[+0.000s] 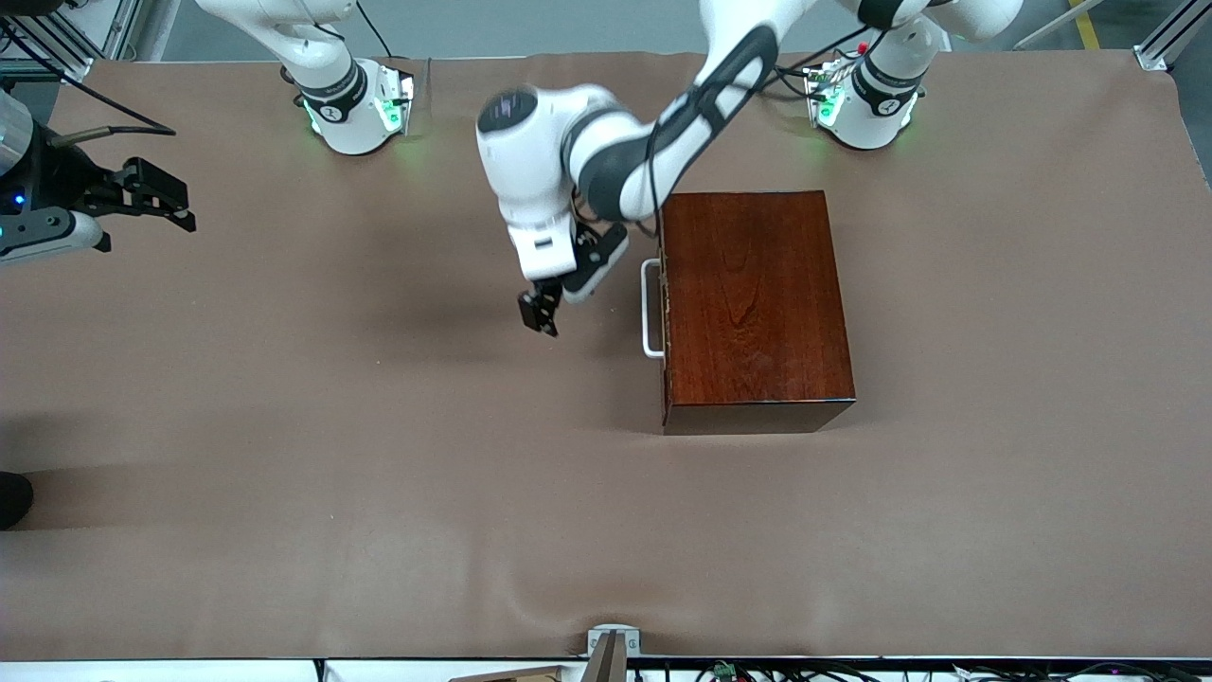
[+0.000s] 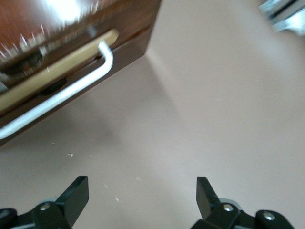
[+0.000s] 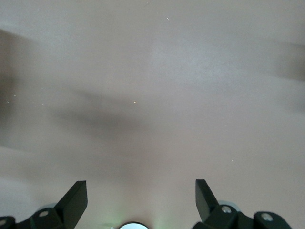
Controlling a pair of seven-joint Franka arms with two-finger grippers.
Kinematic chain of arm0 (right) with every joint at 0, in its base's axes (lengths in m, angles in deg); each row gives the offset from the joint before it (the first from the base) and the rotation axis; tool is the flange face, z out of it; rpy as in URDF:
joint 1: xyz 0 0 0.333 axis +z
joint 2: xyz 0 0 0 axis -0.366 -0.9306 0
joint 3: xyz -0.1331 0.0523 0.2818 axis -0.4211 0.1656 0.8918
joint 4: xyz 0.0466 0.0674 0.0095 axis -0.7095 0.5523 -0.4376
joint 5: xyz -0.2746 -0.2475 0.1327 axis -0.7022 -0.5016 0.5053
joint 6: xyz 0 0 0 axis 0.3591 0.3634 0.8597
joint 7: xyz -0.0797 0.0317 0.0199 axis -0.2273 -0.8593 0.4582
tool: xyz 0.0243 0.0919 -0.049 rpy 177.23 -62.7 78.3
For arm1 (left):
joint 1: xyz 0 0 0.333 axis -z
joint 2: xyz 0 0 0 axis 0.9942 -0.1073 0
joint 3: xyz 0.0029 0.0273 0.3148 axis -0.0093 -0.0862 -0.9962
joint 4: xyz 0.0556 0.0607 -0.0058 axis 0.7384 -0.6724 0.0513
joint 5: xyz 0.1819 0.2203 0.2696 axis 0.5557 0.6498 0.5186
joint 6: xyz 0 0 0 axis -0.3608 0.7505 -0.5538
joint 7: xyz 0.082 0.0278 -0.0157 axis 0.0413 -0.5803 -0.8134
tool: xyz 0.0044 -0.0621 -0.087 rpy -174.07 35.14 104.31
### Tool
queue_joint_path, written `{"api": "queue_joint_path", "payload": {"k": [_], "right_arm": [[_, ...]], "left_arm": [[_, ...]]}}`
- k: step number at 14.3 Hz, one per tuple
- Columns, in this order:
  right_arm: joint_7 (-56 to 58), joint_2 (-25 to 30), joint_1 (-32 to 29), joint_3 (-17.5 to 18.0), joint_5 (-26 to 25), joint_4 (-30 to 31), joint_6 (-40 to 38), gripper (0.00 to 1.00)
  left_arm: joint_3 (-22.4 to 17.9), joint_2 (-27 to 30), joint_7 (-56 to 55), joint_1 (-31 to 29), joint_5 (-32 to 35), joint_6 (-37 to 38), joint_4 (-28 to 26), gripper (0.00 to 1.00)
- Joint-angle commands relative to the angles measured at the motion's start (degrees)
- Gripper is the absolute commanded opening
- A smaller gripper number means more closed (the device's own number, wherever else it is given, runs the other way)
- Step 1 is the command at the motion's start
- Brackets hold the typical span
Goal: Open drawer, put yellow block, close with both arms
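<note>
On the table (image 1: pixel 284 474): a big brown cloth covers the whole top, and everything stands on it.
Left arm (image 1: pixel 606 152): big and white with dark bands. It starts at its green-lit base and bends down over the middle of the table.
Right arm (image 1: pixel 331 85): white too, with a green-lit base. It waits with its hand out at its own end of the table.
Box (image 1: pixel 757 303): shiny dark red-brown wood. It sits on the cloth toward the left arm's end of the table, close to that arm's base.
Drawer (image 2: pixel 126 55): it is in the side of the box that faces the right arm's end of the table. It looks pushed in, with its front flat against the box.
Handle (image 1: pixel 650 308): a white bar shaped like a U, stuck on the drawer front. In the left wrist view it runs along the dark front (image 2: pixel 71 90).
Left gripper (image 1: pixel 542 313): black, up over bare cloth in front of the drawer. It is near the handle but not touching it.
Left fingers (image 2: pixel 78 188): wide apart, with only cloth showing between them.
Right gripper (image 1: pixel 175 204): black, over the cloth at the right arm's end of the table, well apart from the box.
Right fingers (image 3: pixel 205 191): wide apart, holding nothing.
</note>
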Motion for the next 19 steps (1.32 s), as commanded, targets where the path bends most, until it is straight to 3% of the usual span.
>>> {"api": "queue_joint_path", "payload": {"k": [1, 4, 10, 16, 19], "right_arm": [[0.66, 1.15, -1.4, 0.86, -0.44, 0.45, 0.23, 1.0], [0.75, 1.15, -1.32, 0.86, -0.44, 0.36, 0.23, 1.0], [0.84, 1.15, -1.4, 0.86, -0.44, 0.36, 0.23, 1.0], [0.92, 1.06, -1.58, 0.86, -0.44, -0.07, 0.14, 1.0], [0.84, 1.06, -1.58, 0.77, -0.44, -0.07, 0.06, 1.0]], "left_arm": [[0.33, 7.11, 5.23, -1.72, -1.01, 1.34, -2.46, 1.0], [0.5, 11.42, 8.75, -5.14, -1.81, 4.66, -2.65, 1.0], [0.5, 21.34, 21.48, -13.14, -10.5, 13.45, -4.31, 1.0], [0.5, 32.6, 42.3, -25.43, -17.45, 19.01, -10.55, 1.0], [0.5, 38.48, 56.6, -31.41, -19.82, 19.01, -17.39, 1.0]]}}
